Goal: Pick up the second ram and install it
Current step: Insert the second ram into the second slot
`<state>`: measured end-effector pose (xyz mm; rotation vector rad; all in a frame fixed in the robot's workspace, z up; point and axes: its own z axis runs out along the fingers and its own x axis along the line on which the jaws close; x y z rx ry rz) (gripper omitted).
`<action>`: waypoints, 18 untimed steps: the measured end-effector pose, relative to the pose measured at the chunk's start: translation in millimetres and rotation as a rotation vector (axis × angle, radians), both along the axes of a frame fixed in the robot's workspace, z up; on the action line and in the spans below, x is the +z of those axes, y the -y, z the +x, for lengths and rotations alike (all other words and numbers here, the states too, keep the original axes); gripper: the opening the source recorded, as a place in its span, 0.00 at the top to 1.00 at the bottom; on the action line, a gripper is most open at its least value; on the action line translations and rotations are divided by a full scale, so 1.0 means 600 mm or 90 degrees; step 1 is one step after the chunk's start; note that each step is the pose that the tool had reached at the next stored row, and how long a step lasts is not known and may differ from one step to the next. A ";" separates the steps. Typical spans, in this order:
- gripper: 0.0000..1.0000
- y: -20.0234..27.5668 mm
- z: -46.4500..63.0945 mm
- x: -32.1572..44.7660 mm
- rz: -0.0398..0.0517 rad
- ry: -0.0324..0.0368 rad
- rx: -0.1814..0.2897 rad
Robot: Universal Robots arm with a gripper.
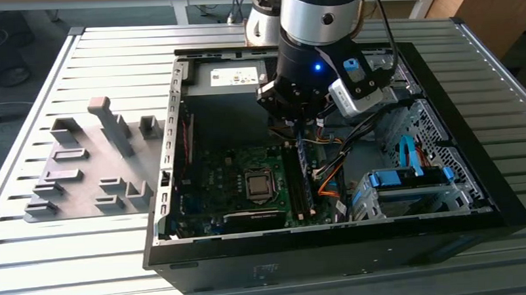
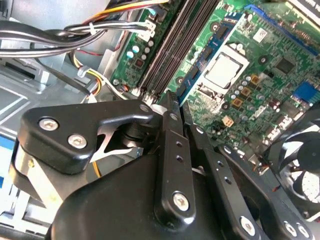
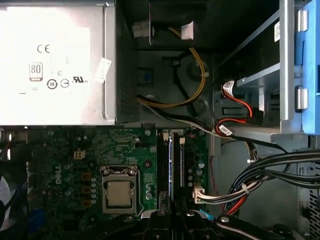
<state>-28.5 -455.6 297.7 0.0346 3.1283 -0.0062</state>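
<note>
While the arm stood over the open black computer case (image 1: 497,198) on the ribbed metal bench (image 1: 111,61), its black gripper (image 1: 290,125) reached down into the case, just above the far end of the memory slots. In the second wrist view the gripper (image 2: 176,104) had its fingers (image 2: 171,131) drawn together, with only a narrow slit between them and the second ram held there. Their tips hung right at the end of the long dark slots. The second ram (image 1: 305,179), a thin blue-green circuit-board stick, hung on edge from the fingers, above the memory slots of the green motherboard. In the first wrist view it (image 3: 170,165) ran over the dark slot rails towards the gripper (image 3: 172,216). A bundle of black cables (image 3: 270,175) lay near the slots. The grey plastic fixture (image 1: 80,180) sat on the bench well apart, towards the exterior view's left.
</note>
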 end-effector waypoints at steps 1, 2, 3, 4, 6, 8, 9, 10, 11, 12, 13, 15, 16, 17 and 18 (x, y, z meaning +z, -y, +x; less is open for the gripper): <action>0.86 0.0010 0.000 -0.001 -0.0002 -0.0001 0.002; 0.86 0.0019 0.000 -0.002 -0.0004 -0.0002 0.004; 0.86 0.0026 0.000 -0.003 -0.0007 -0.0003 0.006; 0.86 0.0030 0.000 -0.004 -0.0010 -0.0006 0.010; 0.86 0.0047 0.000 -0.007 -0.0014 -0.0015 0.015; 0.86 0.0077 0.000 -0.010 -0.0014 -0.0021 0.016; 0.86 0.0085 0.000 -0.012 -0.0012 -0.0024 0.016; 0.86 0.0092 0.000 -0.014 -0.0012 -0.0026 0.015; 0.86 0.0099 0.000 -0.016 -0.0014 -0.0027 0.015; 0.86 0.0108 0.000 -0.018 -0.0015 -0.0029 0.016; 0.86 0.0113 0.000 -0.021 -0.0015 -0.0031 0.016; 0.86 0.0115 0.000 -0.027 -0.0014 -0.0038 0.016; 0.86 0.0115 0.000 -0.030 -0.0014 -0.0041 0.016; 0.86 0.0115 0.000 -0.033 -0.0014 -0.0043 0.016; 0.86 0.0115 0.000 -0.036 -0.0014 -0.0045 0.016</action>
